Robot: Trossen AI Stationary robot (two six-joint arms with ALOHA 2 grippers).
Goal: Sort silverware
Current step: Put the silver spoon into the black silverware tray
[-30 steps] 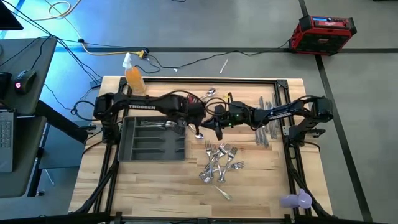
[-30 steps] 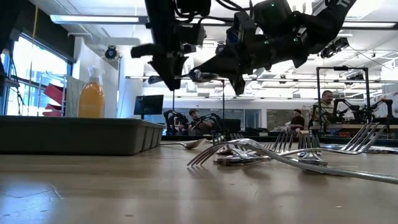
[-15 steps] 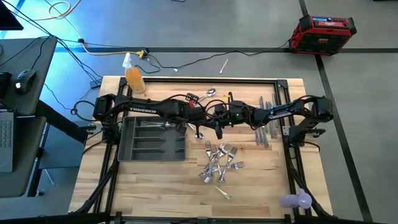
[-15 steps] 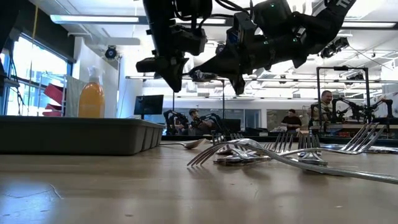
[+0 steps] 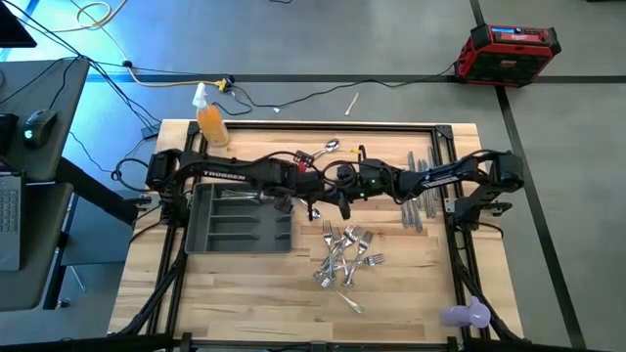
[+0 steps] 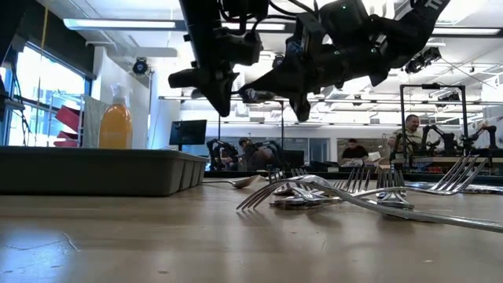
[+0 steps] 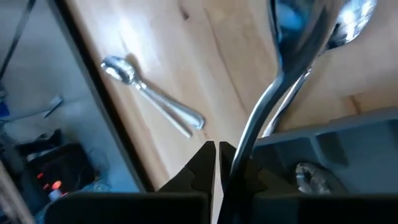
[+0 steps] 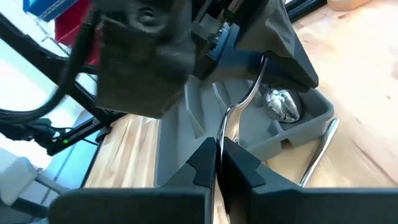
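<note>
Overhead, left gripper closed, right gripper clamped on one spoon — beside grey tray, forks piled nearby.

From up top I can't make out the small shiny silver spoon; both dark arms hide it.

Both arms extended to table centre, raised, nearly meeting. Left gripper fingers pressed together; right gripper likewise closed.
</note>
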